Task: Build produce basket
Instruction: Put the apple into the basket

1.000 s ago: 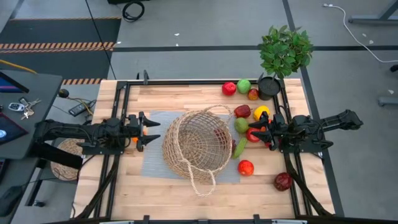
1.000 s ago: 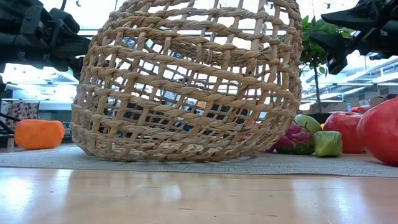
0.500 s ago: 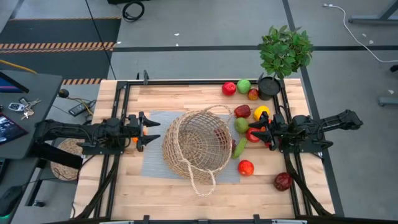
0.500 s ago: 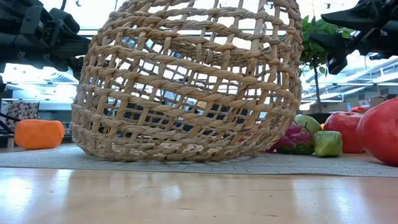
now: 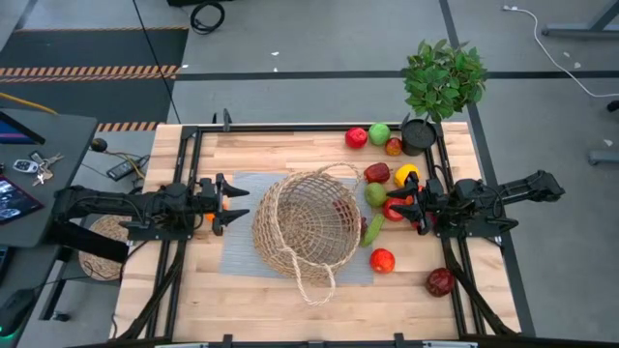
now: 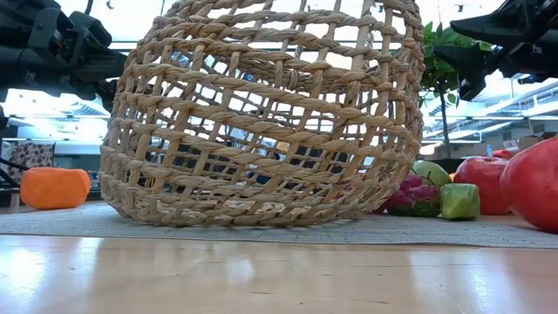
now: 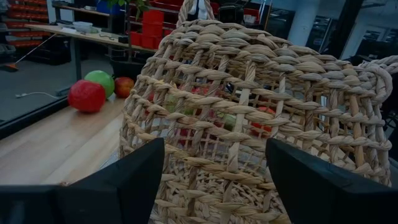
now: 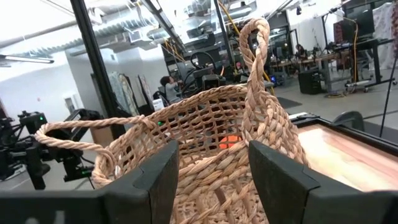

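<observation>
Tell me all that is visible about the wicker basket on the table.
The basket is large, round and light tan, woven of wicker in an open lattice, with thin looped handles of twisted strands at its rim. It sits on a grey mat in the middle of the table and seems tilted. Through the weave some red produce shows. Neither end effector touches it.

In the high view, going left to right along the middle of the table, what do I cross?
Left gripper → basket → green fruit → right gripper.
</observation>
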### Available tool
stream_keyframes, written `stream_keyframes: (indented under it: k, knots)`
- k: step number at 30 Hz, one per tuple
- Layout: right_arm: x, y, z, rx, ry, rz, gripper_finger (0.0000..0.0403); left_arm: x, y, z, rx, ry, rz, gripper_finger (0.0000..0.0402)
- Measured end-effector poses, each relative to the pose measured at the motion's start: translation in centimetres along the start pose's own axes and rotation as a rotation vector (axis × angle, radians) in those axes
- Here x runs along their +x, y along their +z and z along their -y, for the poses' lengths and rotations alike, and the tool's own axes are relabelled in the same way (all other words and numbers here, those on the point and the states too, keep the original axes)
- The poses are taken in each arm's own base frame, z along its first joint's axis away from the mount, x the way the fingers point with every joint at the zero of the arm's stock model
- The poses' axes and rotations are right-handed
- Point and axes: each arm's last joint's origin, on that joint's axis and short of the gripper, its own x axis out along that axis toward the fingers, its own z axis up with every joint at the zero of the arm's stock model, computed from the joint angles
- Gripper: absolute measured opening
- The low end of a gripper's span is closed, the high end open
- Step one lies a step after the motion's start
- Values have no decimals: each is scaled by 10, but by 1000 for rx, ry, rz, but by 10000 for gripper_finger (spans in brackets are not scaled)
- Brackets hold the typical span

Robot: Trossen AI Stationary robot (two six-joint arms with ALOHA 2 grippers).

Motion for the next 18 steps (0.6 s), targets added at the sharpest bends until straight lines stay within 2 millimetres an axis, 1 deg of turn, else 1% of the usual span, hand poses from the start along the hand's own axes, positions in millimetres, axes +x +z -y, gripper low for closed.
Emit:
stream_keyframes:
  k: [5, 8, 11, 13, 18]
  knots:
    - [0, 0, 0, -15, -8, 3, 199, 0, 0, 0, 0, 0, 0, 286]
    - [0, 0, 2, -122, -71, 4, 199, 0, 0, 0, 0, 0, 0, 286]
    - [0, 1, 2, -159, -89, 15, 199, 0, 0, 0, 0, 0, 0, 286]
    - [0, 2, 2, -141, -81, 22, 199, 0, 0, 0, -1, -1, 1, 286]
    - [0, 2, 2, 18, -74, 37, 199, 0, 0, 0, 0, 0, 0, 286]
